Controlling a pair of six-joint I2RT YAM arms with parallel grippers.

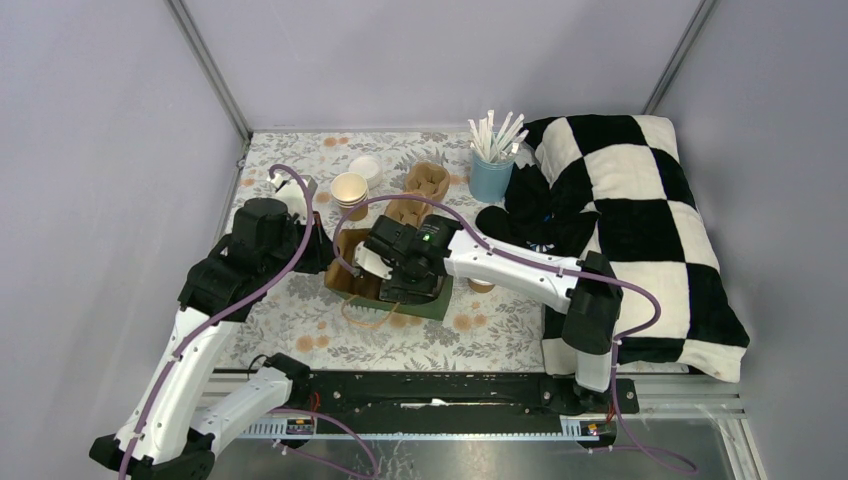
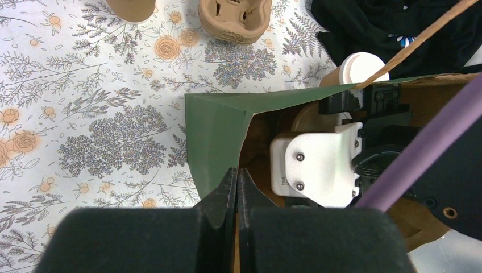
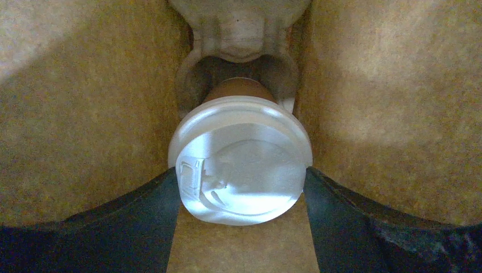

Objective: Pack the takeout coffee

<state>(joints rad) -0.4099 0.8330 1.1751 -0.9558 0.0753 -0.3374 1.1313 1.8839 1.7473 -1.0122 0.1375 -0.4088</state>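
Dark fingers (image 3: 131,222) of the right hand (image 3: 240,173) clasp the lidded cup (image 3: 239,165) wide, inside the bag (image 3: 85,114); its axis points straight at the carrier (image 3: 239,28) just beyond; left hand (image 2: 236,182), pinched narrow, holds the bag's rim.

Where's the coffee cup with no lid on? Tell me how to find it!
Find the flowery table, then its far edge, left of the brown pulp carrier. The open paper cup stands there beside a loose white lid. It alone shows a cream inside; the blue cup nearby holds straws.
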